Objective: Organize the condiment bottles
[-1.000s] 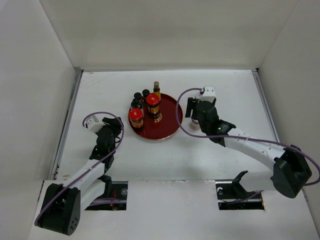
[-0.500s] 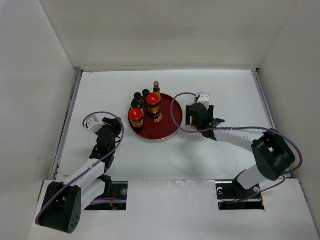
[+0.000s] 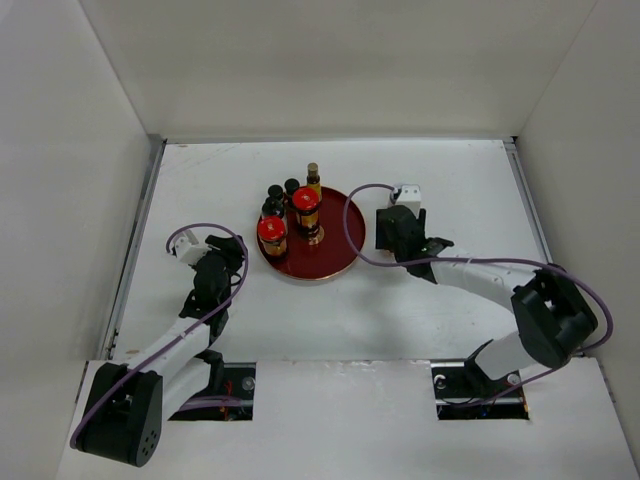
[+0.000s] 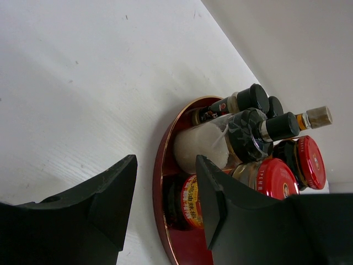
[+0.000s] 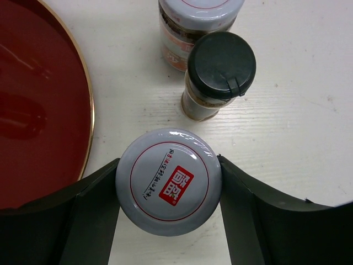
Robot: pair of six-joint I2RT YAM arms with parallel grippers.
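Partly done: bottles [image 3: 306,200] crowd the red tray [image 3: 335,255] at 11 o'clock. The right end effector [image 5: 167,163] clamps a white-lidded jar [image 5: 169,181] on the desk [image 3: 450,180], 3 o'clock of the tray; second jar [image 5: 198,16] and shaker [image 5: 220,66] wait. The left end effector [image 4: 165,163] is spread, empty.

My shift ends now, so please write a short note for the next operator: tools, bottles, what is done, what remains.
Left tool: open, empty, facing the red tray.
Right tool: shut on a white-lidded jar beside the tray.
Done: red-lidded jars and small dark bottles stand on the tray.
To do: the gripped jar, a second white-lidded jar and a black-capped shaker, all off the tray.
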